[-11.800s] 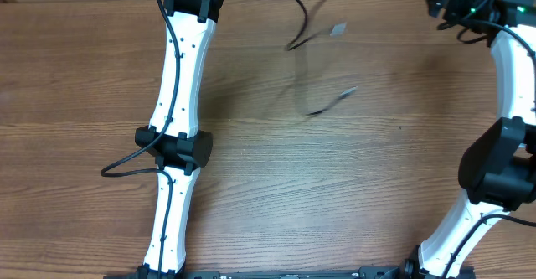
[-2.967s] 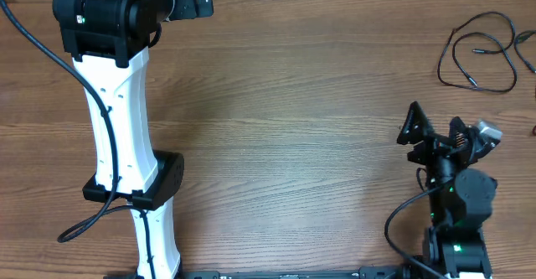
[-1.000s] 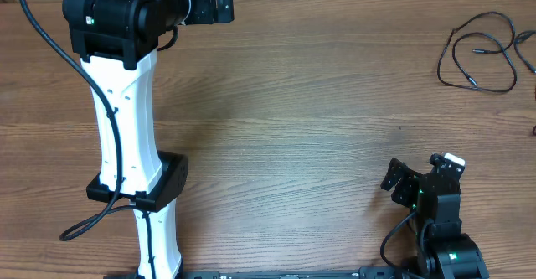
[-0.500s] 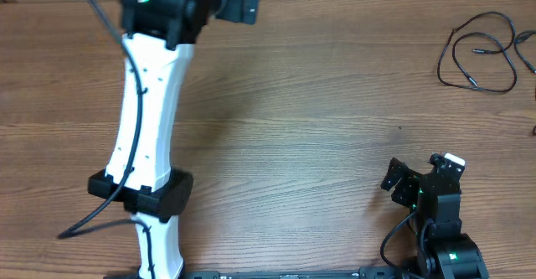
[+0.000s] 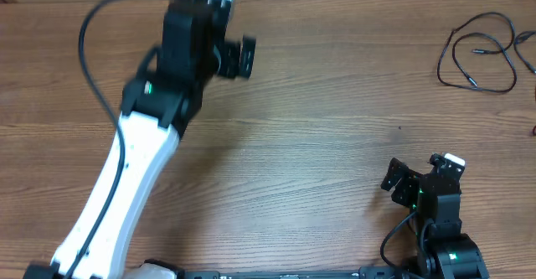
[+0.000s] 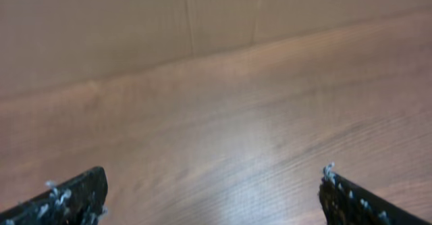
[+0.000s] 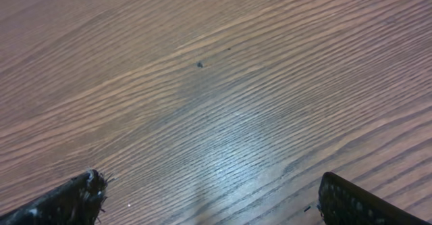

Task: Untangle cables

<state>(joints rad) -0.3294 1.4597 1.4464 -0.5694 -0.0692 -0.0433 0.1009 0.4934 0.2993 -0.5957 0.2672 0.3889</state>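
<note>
The cables [image 5: 477, 54] lie as loose black loops with small silver plugs at the far right of the wooden table [image 5: 335, 128]; another strand runs off the right edge [image 5: 528, 51]. My left gripper [image 5: 234, 25] hovers over the far left-centre, a long way from them, open with nothing between its fingers [image 6: 74, 194]. Folded back at the near right edge, my right gripper [image 5: 419, 172] is open and empty too. In the left wrist view the gripper [image 6: 212, 188] spans only bare wood, and so does the gripper [image 7: 212, 194] in the right wrist view. Neither wrist view shows the cables.
A pale wall or board [image 6: 202, 15] rises behind the table's far edge ahead of the left gripper. A small dark speck [image 7: 199, 65] marks the wood in front of the right gripper. The left arm's black cable [image 5: 100, 28] arcs over the far left.
The left arm has tipped over to the right and its gripper has come nearer and leftward. The right arm has folded back and the cables have moved to the far right.
</note>
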